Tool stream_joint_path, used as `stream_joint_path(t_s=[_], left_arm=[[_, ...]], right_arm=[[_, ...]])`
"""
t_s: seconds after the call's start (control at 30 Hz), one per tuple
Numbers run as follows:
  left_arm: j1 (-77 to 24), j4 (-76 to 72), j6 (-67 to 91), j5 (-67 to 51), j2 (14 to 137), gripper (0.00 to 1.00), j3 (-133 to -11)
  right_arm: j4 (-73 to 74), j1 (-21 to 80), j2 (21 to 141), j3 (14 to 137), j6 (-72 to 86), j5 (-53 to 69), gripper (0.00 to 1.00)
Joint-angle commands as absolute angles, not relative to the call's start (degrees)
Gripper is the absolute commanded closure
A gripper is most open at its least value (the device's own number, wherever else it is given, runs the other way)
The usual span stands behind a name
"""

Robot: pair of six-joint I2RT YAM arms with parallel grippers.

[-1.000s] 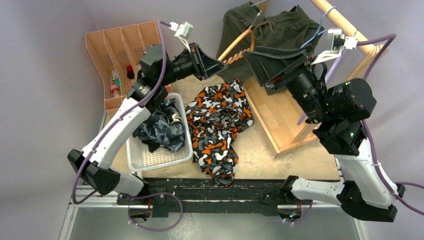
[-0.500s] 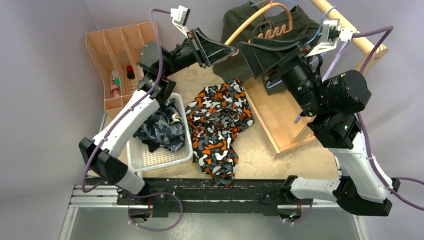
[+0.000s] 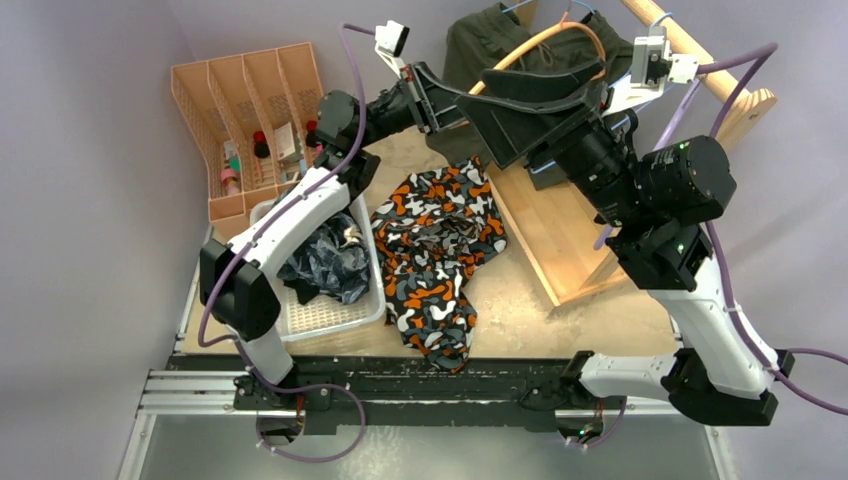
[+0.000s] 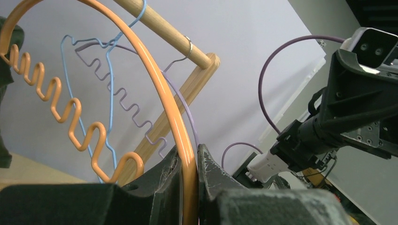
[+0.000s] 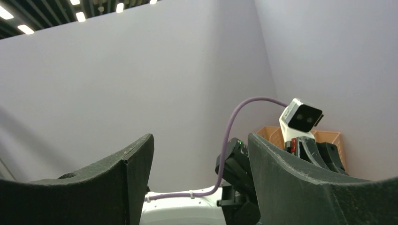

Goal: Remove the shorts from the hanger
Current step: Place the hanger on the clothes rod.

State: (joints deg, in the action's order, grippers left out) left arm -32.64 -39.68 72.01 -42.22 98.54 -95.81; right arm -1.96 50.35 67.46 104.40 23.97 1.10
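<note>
My left gripper (image 3: 468, 97) (image 4: 188, 161) is shut on the wire of a bare orange hanger (image 3: 541, 38) (image 4: 159, 84), held up near the wooden rod (image 3: 692, 52) (image 4: 164, 30). Olive green shorts (image 3: 474, 45) (image 4: 4, 79) hang at the back, just behind the hanger. Orange-black-white camouflage shorts (image 3: 435, 250) lie crumpled on the table. Dark blue-grey camouflage shorts (image 3: 325, 262) sit in the white basket (image 3: 330, 318). My right gripper (image 3: 495, 110) (image 5: 201, 145) stands open and holds nothing, just right of the left gripper. The black shorts do not show.
A blue hanger (image 4: 110, 93) and a purple hanger (image 4: 136, 112) hang bare on the rod. The rack's wooden base board (image 3: 560, 230) lies at the right. An orange organizer (image 3: 240, 110) (image 5: 328, 138) with small items stands at the back left.
The left arm has stretched right and up, carrying the orange hanger toward the rod. The right gripper has swung up and left beside it.
</note>
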Motion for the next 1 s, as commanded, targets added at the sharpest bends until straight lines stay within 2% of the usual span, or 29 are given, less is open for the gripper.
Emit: stream_joint_path(t_s=[0.0,0.27,0.43,0.97], left_arm=[[-32.4,-55.7,76.5,-43.5,98.8,1.00,-99.3],[-32.4,-72.1,87.4,-43.7,108.1,1.00,-102.3],[-32.5,-76.7,91.4,-43.1,114.1,1.00,-107.2],[-35.1,-68.4,85.8,-41.6,117.3,1.00,-112.1]], right_arm=[[-9.3,50.4,67.4,104.2,23.4,1.7,0.25],[-11.6,50.5,74.2,108.9,23.5,7.4,0.25],[-11.9,50.5,76.8,109.7,23.8,10.9,0.25],[-12.5,50.5,75.7,109.3,24.7,11.8,0.24]])
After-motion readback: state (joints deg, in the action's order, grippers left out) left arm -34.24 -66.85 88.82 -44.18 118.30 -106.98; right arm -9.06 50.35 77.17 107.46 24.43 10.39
